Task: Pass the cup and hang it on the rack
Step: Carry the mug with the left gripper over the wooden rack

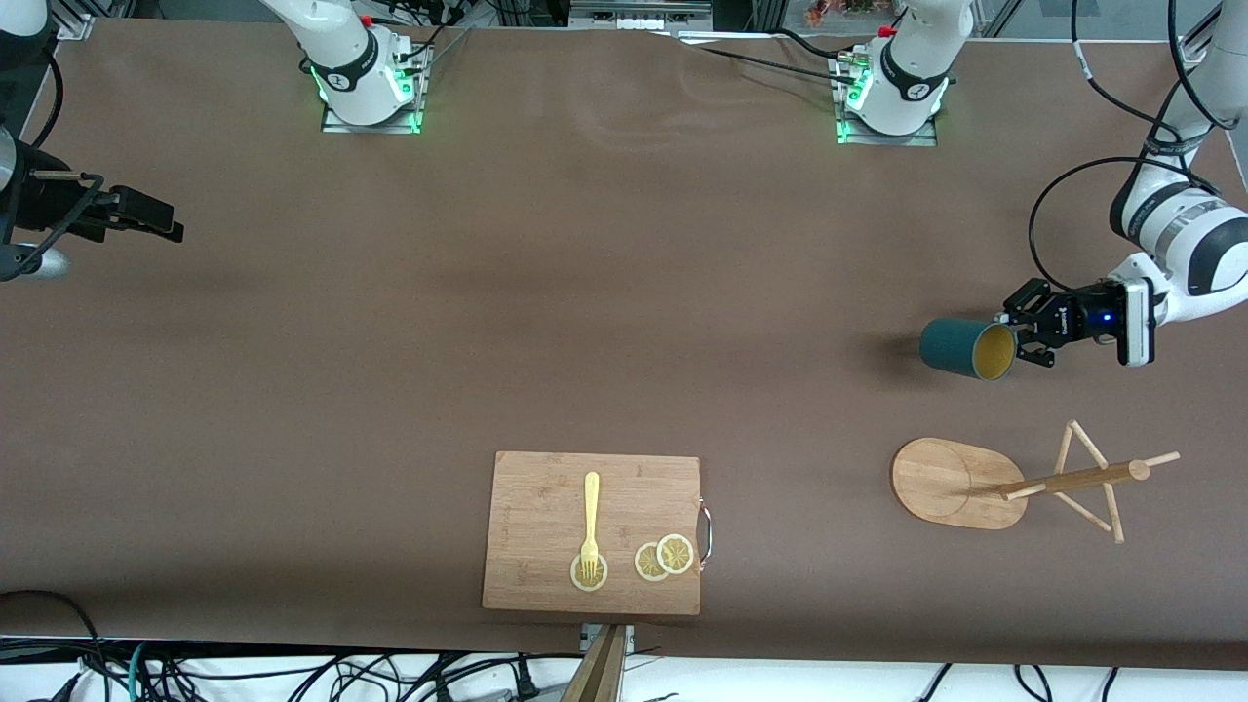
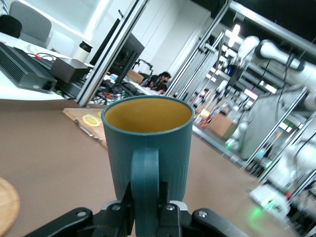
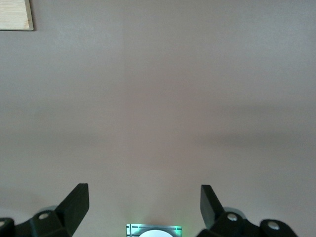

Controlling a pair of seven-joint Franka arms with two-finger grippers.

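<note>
- The right gripper [image 1: 146, 216] is waiting over bare table [image 1: 390, 341] at the right arm's end, its fingers [image 3: 76, 202] spread wide and grasping nothing.
- The bamboo cutting board [image 1: 546, 507] is carrying a yellow fork [image 1: 591, 522] and lemon slices [image 1: 664, 557].
- The cup [image 1: 965, 348] is hanging roughly upright above the table; the left gripper [image 1: 1022, 336] is clenching its handle [image 2: 144, 182].
- The rack [image 1: 960, 483] is standing nearer the front camera than the cup, apart from it.
</note>
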